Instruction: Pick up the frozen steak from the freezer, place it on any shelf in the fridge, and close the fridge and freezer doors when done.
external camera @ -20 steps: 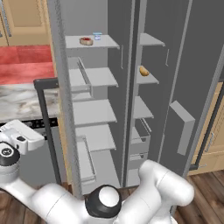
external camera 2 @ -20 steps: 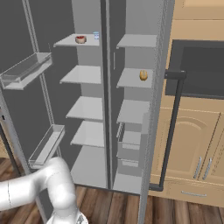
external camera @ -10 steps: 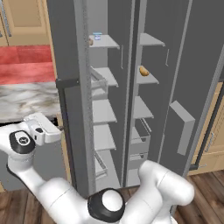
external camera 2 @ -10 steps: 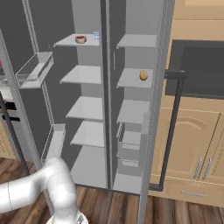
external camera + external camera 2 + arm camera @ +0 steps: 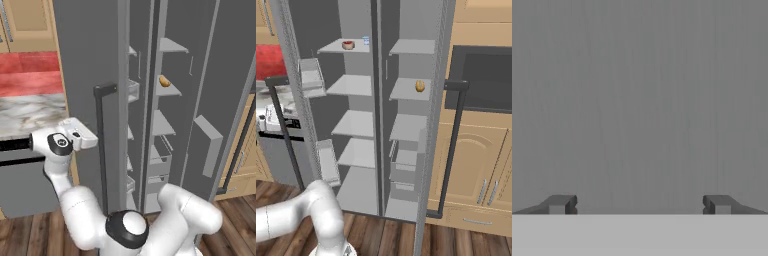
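The frozen steak (image 5: pixel 347 45) lies on the top shelf of the fridge (image 5: pixel 353 86), beside a blue-white cup (image 5: pixel 366 40). The wider fridge door (image 5: pixel 85 65) stands partly swung in, its dark handle (image 5: pixel 101 150) facing me. My gripper (image 5: pixel 89 140) is open against that door's outer face. In the hand view the gripper (image 5: pixel 639 205) has its fingertips (image 5: pixel 559 204) wide apart, with plain grey door (image 5: pixel 640 100) right in front and nothing between them. The freezer (image 5: pixel 406 130) stands open on the right, and its narrower door (image 5: pixel 431 125) is swung out.
An orange-brown lump (image 5: pixel 419 86) sits on a freezer shelf, with drawers (image 5: pixel 403 162) below it. Clear bins (image 5: pixel 311 80) hang inside the fridge door. A marble counter (image 5: pixel 25 112) and a dark oven front (image 5: pixel 20 175) lie left of the fridge. Wooden cabinets (image 5: pixel 481 160) stand to the right.
The fridge door has swung well toward shut, hiding the fridge shelves in the left base view. My hand has followed it rightward, staying against its outer face. The freezer door has not moved.
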